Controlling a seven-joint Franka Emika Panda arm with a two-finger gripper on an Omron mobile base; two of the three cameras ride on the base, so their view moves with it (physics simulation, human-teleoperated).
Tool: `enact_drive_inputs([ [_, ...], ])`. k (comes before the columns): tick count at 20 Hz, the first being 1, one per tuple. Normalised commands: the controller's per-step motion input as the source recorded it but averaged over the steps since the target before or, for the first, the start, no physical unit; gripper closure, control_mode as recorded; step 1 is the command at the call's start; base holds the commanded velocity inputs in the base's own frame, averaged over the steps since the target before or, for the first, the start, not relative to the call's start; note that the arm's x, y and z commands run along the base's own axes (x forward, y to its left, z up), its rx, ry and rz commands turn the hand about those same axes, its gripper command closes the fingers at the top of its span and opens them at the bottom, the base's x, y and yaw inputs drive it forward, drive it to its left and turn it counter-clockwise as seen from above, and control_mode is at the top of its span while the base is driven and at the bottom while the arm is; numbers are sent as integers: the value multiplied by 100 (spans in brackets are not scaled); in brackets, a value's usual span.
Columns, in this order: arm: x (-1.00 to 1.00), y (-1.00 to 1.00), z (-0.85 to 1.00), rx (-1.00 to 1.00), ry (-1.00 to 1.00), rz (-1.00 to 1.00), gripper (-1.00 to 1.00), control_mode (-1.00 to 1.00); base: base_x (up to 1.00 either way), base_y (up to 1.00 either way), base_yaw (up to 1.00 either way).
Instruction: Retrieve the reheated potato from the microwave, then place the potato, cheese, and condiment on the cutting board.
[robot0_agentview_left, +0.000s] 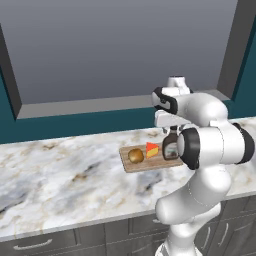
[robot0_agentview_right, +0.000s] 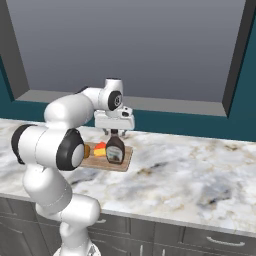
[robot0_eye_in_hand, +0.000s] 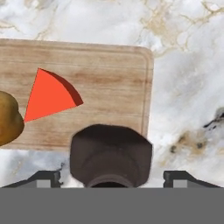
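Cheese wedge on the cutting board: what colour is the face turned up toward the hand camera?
Red-orange; the cheese shows best in the hand view.

Cutting board (robot0_eye_in_hand: 109, 78) under gripper (robot0_eye_in_hand: 111, 177): striped wood, matt. Condiment bottle (robot0_agentview_right: 115, 149) between fingers: dark, glossy. Counter (robot0_agentview_left: 60, 170) beyond: veined marble.

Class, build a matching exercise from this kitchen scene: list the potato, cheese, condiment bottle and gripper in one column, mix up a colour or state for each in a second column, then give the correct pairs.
Column one:
1. potato
2. cheese
3. condiment bottle
4. gripper

Column two:
A. dark brown, upright at the cutting board end
B. open, fingers apart above the bottle
C. golden-brown and round
D. orange-yellow wedge with a red face

Pairs: 1-C, 2-D, 3-A, 4-B
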Motion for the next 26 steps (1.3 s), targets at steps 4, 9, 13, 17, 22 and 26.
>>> enact_drive_inputs([
  [4, 0, 0, 4, 0, 0, 0, -100, -100, 0, 0, 0],
  [9, 0, 0, 19, 0, 0, 0, -100, -100, 0, 0, 0],
  [13, 0, 0, 22, 0, 0, 0, -100, -100, 0, 0, 0],
  [17, -1, 0, 33, 0, 0, 0, -100, -100, 0, 0, 0],
  [22, -34, 0, 26, 0, 0, 0, -100, -100, 0, 0, 0],
  [26, -69, 3, 2, 4, 0, 0, -100, -100, 0, 0, 0],
])
